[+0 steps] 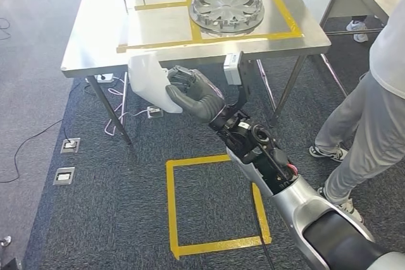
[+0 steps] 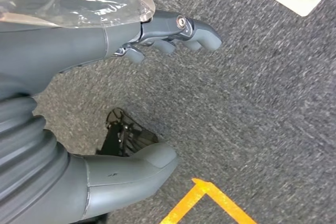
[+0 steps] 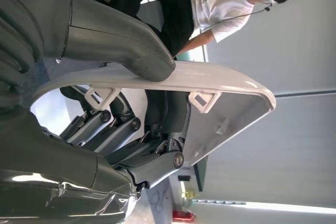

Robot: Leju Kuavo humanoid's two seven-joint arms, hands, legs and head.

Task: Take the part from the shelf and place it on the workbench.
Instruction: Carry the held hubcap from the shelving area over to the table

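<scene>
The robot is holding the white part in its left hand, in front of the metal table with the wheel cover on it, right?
Not quite: the right hand grips the white part, as the head view shows. The left hand holds nothing. The table and wheel cover are right.

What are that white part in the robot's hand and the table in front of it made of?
The white part looks like moulded plastic with a smooth, slightly glossy skin: it is a thin curved shell with small clip tabs formed on its inside. The right hand holds it. The table looks like brushed steel, pale grey with a soft sheen.
</scene>
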